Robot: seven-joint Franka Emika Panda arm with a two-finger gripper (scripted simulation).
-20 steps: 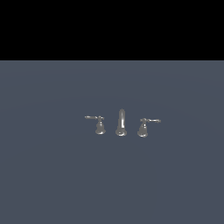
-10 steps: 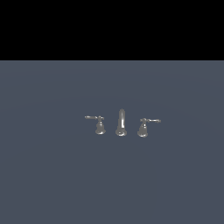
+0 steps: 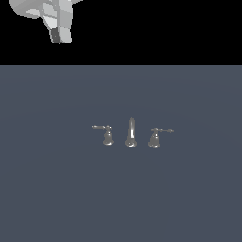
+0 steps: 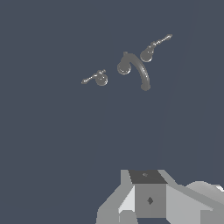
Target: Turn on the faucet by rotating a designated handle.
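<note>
Nearest the wrist camera is the gripper (image 4: 148,199), a blocky grey-and-white assembly of which only part shows; its fingertips are not clearly in sight in either view, so whether it is released or clenched cannot be told. Nothing is seen in its grasp. In the exterior view the same gripper (image 3: 59,33) hangs high against the black background at the exterior view's left, well apart from everything on the grey floor (image 3: 56,189). Farther out from the gripper, well ahead of it and low on that floor, stands the faucet (image 4: 127,65), a small shiny metal set in a row. No container appears in either picture. The handle (image 3: 108,135) to be turned is the one at the exterior view's left, a bell-shaped base with a thin rod reaching away from the spout; it looks to be the end of the faucet nearest the gripper, though the view is poor for judging depth. Beside it rises the slim curved spout (image 3: 131,132), and beyond that the twin handle (image 3: 154,137), its rod pointing the opposite way.
</note>
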